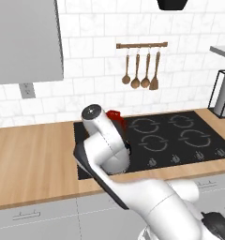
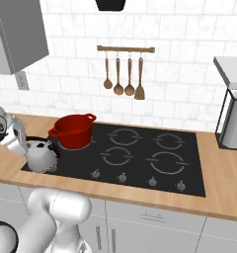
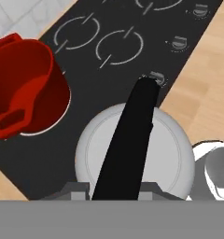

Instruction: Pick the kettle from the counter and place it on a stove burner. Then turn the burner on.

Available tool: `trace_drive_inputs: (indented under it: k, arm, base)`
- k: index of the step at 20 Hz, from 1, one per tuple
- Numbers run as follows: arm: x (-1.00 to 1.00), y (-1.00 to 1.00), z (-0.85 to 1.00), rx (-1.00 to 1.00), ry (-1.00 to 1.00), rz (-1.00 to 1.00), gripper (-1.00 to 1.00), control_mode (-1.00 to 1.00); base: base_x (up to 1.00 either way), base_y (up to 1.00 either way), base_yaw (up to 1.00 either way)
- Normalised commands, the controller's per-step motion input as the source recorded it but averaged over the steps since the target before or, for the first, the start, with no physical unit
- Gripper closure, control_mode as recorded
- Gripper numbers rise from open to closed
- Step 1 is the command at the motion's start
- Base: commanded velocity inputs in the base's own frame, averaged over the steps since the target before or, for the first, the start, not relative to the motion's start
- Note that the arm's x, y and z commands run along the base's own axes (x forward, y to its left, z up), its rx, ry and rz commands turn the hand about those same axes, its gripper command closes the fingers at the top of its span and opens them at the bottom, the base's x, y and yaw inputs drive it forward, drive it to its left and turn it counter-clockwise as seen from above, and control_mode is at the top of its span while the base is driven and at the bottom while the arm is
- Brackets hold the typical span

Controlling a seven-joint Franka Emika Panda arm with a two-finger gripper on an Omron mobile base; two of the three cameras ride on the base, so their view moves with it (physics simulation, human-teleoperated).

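The silver-grey kettle (image 2: 39, 157) is at the front-left corner of the black stove (image 2: 140, 170), just left of the red pot (image 2: 72, 131). In the hand view the kettle (image 3: 174, 154) lies right below the camera. Its black arched handle (image 3: 132, 135) runs up between the fingers of my gripper (image 3: 115, 189), which press on it from both sides. The gripper is shut on the handle. Whether the kettle rests on the glass or hangs just above it is unclear. In the left base view my own arm (image 1: 105, 140) hides the kettle, and a bit of the red pot (image 1: 115, 114) peeks out behind it.
A row of knobs (image 2: 122, 177) runs along the stove's front edge, the nearest one (image 3: 156, 77) just beyond the kettle. Four free burners (image 2: 165, 162) lie to the right. The wood counter (image 2: 224, 178) carries a grey appliance in a dark frame (image 2: 233, 123). Wooden utensils (image 2: 123, 74) hang on the wall.
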Motion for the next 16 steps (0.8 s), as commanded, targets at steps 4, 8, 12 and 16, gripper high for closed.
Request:
trace_drive_inputs:
  k: [4,8,12,16]
  arm:
    - [0.00,-1.00,0.00,0.00,0.00,-0.20,1.00,-1.00]
    - [0.00,-1.00,0.00,0.00,0.00,-0.19,1.00,-1.00]
    - [0.00,-1.00,0.00,0.00,0.00,-0.18,1.00,-1.00]
    - [0.00,-1.00,0.00,0.00,0.00,-0.17,1.00,-1.00]
  base:
    - [0.00,0.00,0.00]
    - [0.00,0.00,0.00]
    - [0.00,0.00,0.00]
    - [0.00,0.00,0.00]
